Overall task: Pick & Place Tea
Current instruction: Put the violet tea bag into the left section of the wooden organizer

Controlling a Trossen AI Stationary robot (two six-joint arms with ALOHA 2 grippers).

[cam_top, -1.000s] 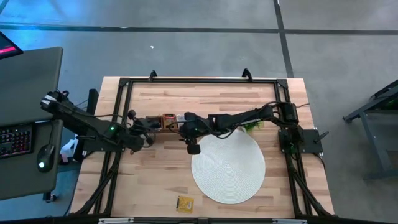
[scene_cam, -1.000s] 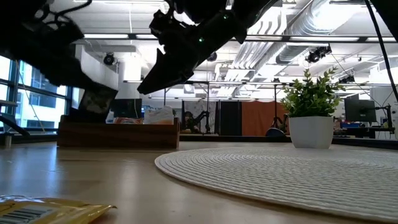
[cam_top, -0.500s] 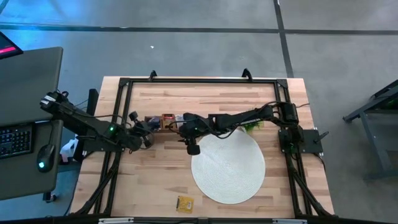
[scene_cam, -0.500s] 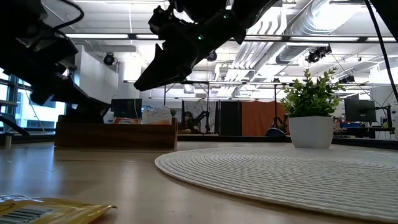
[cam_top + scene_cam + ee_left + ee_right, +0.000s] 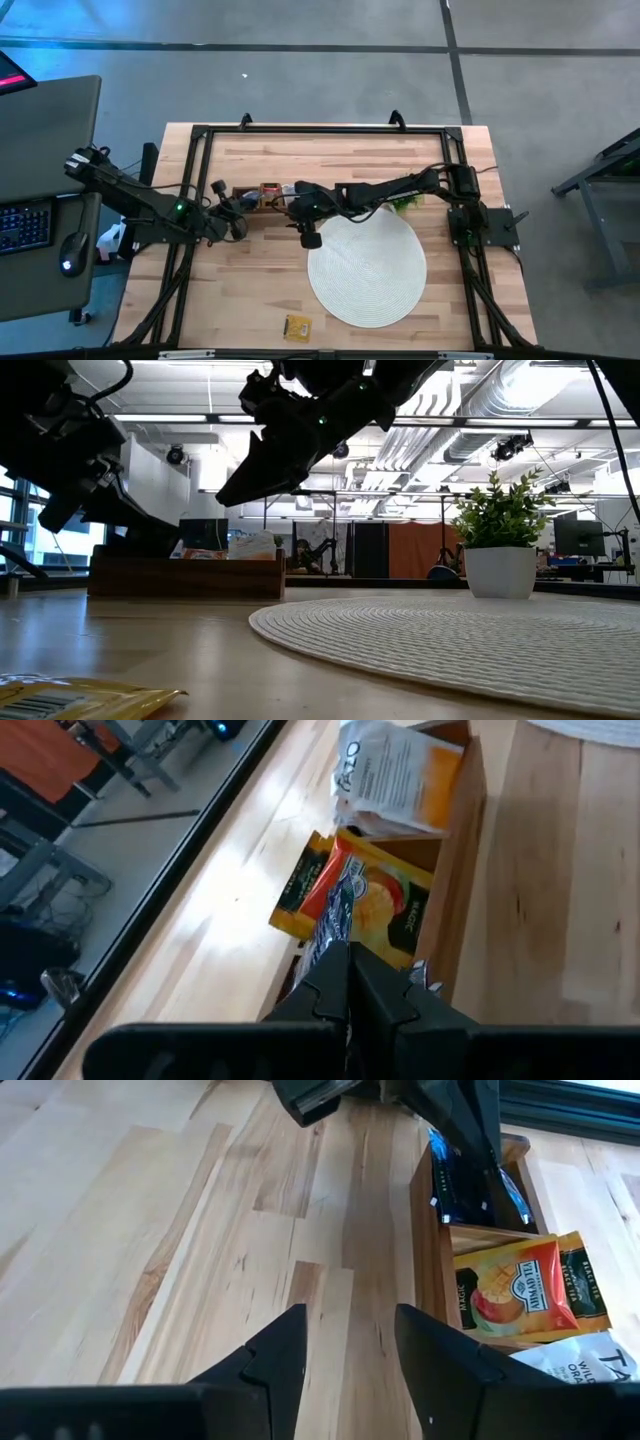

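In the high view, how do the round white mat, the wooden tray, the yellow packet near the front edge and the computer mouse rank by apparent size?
1. round white mat
2. wooden tray, partly hidden by the arms
3. and 4. yellow packet and computer mouse: they look alike, and the mouse lies on another desk, so I leave them unranked.

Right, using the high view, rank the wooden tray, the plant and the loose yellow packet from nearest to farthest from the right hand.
1. Wooden tray: just beside the right hand, toward the left arm.
2. Plant: at the mat's far edge, back along the right arm.
3. Yellow packet: alone near the table's front edge, clearly farthest.
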